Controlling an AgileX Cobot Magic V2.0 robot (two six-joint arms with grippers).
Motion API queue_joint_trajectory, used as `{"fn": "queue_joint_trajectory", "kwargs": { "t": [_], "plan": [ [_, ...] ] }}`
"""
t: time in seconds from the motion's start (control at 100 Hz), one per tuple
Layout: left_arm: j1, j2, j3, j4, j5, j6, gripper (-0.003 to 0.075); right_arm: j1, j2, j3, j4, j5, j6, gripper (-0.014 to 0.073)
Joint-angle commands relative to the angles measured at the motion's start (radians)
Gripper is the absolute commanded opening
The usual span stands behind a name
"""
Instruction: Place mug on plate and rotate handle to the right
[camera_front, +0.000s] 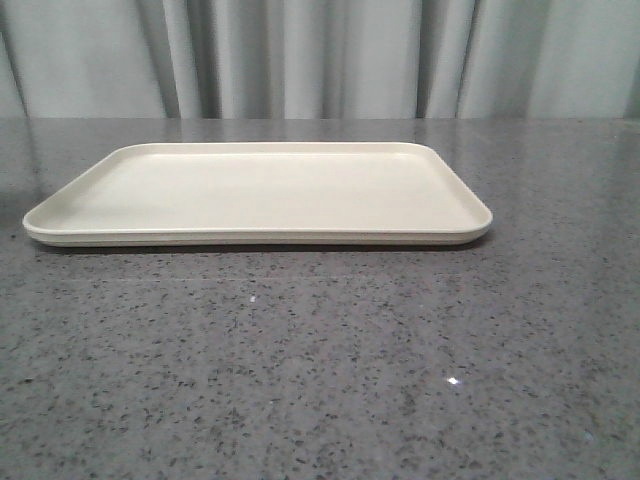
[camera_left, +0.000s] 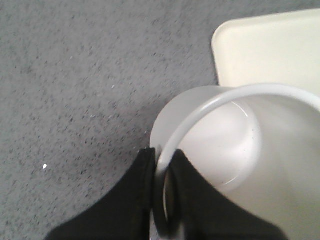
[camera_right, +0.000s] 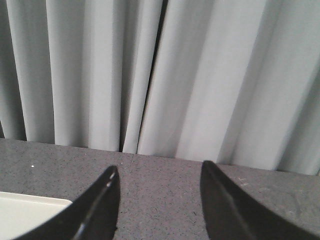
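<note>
Grey curtains (camera_front: 300, 55) hang behind a speckled grey table (camera_front: 320, 380) in the front view. The plate (camera_front: 255, 195) lies flat on the table with nothing on it, and no arm shows.

From the left wrist, the left gripper (camera_left: 162, 200) has its two black fingers (camera_left: 132, 195) pinched tight on the rim of the white mug (camera_left: 240, 150), one inside and one outside. The mug sits over the table, just beside a corner of the plate.

From the right wrist, the right gripper (camera_right: 159, 210) has its fingers wide apart and holds nothing. It points at the curtains.
</note>
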Motion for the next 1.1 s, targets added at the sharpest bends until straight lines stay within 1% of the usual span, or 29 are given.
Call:
{"fn": "queue_joint_trajectory", "kwargs": {
  "t": [0.0,0.06,0.12,0.37,0.58,0.78,1.09],
  "plan": [
    [-0.015,0.007,-0.092,-0.103,-0.048,0.030,-0.0020,0.003,0.013,-0.029,-0.018,-0.076,-0.008,0.0384],
    [-0.031,0.027,-0.125,-0.152,-0.049,0.045,-0.0020,0.003,0.013,-0.029,-0.018,-0.076,-0.008,0.0384],
    [-0.064,0.053,-0.156,-0.169,-0.053,0.045,-0.0020,0.003,0.013,-0.029,-0.018,-0.076,-0.008,0.0384],
    [-0.262,0.189,-0.209,-0.173,-0.088,0.045,-0.0020,0.003,0.013,-0.029,-0.018,-0.076,-0.008,0.0384],
    [-0.384,0.318,-0.227,-0.173,-0.132,0.045,-0.0020,0.003,0.013,-0.029,-0.018,-0.076,-0.008,0.0384],
    [-0.431,0.419,-0.227,-0.173,-0.168,0.045,-0.0020,0.003,0.013,-0.029,-0.018,-0.075,-0.008,0.0384],
    [-0.431,0.506,-0.227,-0.177,-0.181,0.045,-0.0020,0.003,0.013,-0.029,-0.018,-0.057,-0.008,0.0384]
  ]
}}
